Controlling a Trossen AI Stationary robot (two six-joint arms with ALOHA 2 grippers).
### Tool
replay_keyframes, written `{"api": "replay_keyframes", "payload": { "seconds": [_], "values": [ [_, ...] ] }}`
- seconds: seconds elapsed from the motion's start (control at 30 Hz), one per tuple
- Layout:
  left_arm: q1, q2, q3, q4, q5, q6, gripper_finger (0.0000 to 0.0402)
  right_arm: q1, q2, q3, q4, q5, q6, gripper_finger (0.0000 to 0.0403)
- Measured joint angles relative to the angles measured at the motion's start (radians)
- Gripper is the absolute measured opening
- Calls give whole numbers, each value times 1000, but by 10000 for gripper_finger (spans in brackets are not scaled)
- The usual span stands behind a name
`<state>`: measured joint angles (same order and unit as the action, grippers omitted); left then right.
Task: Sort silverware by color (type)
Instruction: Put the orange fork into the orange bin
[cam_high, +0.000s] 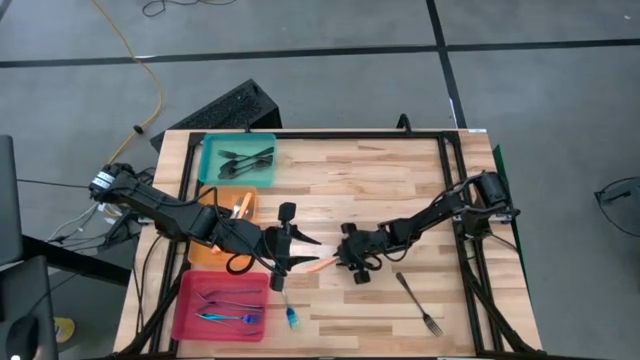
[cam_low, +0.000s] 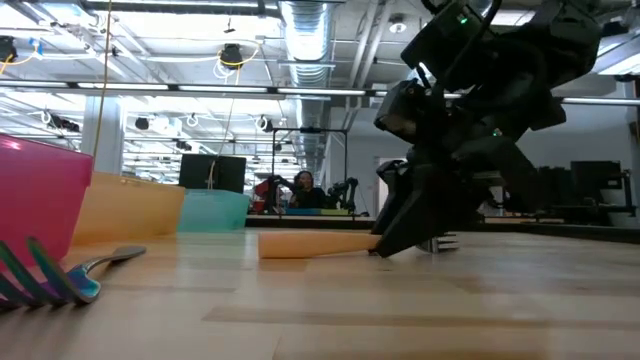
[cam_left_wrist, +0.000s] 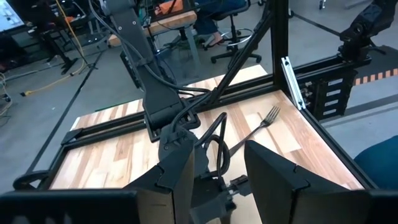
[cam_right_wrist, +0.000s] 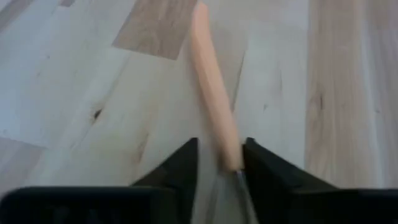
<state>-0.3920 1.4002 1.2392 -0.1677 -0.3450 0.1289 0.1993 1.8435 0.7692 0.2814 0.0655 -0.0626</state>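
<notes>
The table (cam_high: 380, 180) is pale wood in light and tan strips. At nine o'clock sit a teal tray (cam_high: 212, 152), an orange tray (cam_high: 205, 250) and a pink tray (cam_high: 190, 300). Centre: an orange-handled fork (cam_high: 322, 264). At five o'clock: a dark grey fork (cam_high: 417, 301).

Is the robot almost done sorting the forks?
Partly. Forks already lie in the teal tray, orange tray and pink tray. The right tool straddles an orange fork. A blue fork and a dark fork are left on the table.
</notes>
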Motion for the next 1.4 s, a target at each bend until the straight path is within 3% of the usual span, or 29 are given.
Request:
{"api": "replay_keyframes", "payload": {
  "seconds": [0.17, 0.43, 0.63, 0.93, 1.1, 1.27, 1.4],
  "values": [
    [0, 0, 0, 0, 0, 0, 126, -13, 4, 0, -6, 5, 53, 45],
    [0, 0, -16, 27, 0, 2, 126, 11, 1, -5, 69, 94, 60, 45],
    [18, -60, -162, 163, 19, -7, 126, -28, -34, -10, 133, 127, 78, 45],
    [35, -251, -582, 704, -13, -107, 126, -91, -50, -10, 287, 125, 97, 45],
    [53, -297, -789, 1007, -45, -207, 126, -104, -50, -10, 441, 123, 91, 45],
    [75, -300, -895, 1212, -49, -256, 126, -111, -50, -9, 684, 191, 86, 45],
    [87, -300, -904, 1244, -47, -246, 126, -112, -50, -9, 894, 225, 51, 45]
  ]
}}
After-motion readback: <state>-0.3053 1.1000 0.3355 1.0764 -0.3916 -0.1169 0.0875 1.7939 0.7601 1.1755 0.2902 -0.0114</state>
